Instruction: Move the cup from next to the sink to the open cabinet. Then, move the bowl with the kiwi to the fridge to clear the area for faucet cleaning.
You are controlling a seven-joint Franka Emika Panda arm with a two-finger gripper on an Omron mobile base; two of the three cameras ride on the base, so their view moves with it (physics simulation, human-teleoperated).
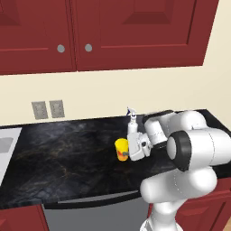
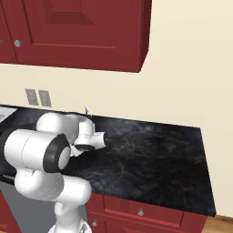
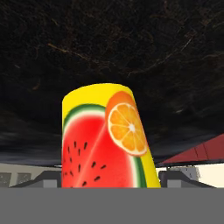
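The yellow cup [image 1: 121, 149], printed with a watermelon slice and an orange slice, hangs just over the black counter [image 1: 67, 153] near its middle. My gripper [image 1: 125, 154] reaches in from the right and is shut on the cup. In the hand view the cup [image 3: 105, 140] stands between the two dark fingertips [image 3: 174, 178], which press against its sides. A corner of the pale grey sink [image 1: 6, 149] shows at the far left. The bowl, the kiwi, the fridge and the open cabinet are out of view.
Closed dark red wall cabinets [image 1: 103, 31] hang above the counter. Two wall outlets [image 1: 47, 109] sit on the cream backsplash. A small pale pointed object [image 1: 131, 115] stands by the wall behind my hand. The counter ends at the right [image 2: 207, 177].
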